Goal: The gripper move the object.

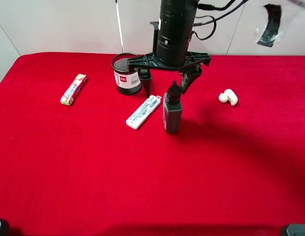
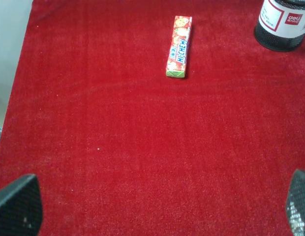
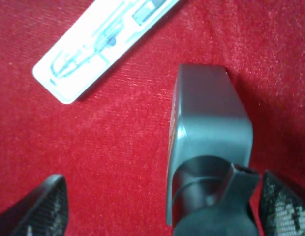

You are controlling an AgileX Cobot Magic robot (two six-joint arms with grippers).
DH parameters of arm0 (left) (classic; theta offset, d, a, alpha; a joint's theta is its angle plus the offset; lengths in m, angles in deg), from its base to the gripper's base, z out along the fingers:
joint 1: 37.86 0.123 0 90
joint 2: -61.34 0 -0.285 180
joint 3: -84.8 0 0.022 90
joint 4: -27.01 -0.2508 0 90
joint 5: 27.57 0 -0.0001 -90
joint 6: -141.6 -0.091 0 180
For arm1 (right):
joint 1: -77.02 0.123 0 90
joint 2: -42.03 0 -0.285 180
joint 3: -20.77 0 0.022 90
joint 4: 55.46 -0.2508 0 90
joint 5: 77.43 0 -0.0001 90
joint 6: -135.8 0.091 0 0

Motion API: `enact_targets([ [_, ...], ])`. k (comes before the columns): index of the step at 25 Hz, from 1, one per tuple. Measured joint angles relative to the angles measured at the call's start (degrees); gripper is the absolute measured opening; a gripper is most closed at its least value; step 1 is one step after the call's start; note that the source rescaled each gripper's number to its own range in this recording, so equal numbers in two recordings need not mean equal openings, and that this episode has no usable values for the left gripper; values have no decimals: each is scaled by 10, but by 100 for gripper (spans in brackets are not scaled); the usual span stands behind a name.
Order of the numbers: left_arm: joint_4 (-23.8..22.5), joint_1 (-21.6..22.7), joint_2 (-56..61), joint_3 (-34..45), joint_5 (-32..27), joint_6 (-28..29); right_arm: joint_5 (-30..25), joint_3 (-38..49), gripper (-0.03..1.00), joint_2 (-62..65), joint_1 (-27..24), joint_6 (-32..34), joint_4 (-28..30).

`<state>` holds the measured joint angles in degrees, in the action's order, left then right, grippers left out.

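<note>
Exterior high: dark grey rectangular bottle with black nozzle cap upright mid red-cloth counter; flat white case at its 9 o'clock. Above it, right gripper, jaws wide, straddling the cap.
Left wrist: left gripper, jaws wide, holding nothing.
Right wrist: bottle between spread fingers, close beside one; contact unclear.

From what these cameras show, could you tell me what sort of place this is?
Probably a robot test bench: a red cloth surface, a plain white wall behind, a robot arm overhead, and odd small items such as a candy pack and mesh pen cup.
</note>
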<state>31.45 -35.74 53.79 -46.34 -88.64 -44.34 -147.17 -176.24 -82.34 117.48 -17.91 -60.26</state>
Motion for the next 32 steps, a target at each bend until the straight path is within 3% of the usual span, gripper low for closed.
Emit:
enact_targets([
  [19, 0, 0, 0, 0, 0, 0, 0, 0, 73, 116, 0, -43, 12],
  [26, 0, 0, 0, 0, 0, 0, -1, 0, 94, 171, 0, -71, 39],
  [32, 0, 0, 0, 0, 0, 0, -1, 47, 100, 232, 0, -73, 80],
])
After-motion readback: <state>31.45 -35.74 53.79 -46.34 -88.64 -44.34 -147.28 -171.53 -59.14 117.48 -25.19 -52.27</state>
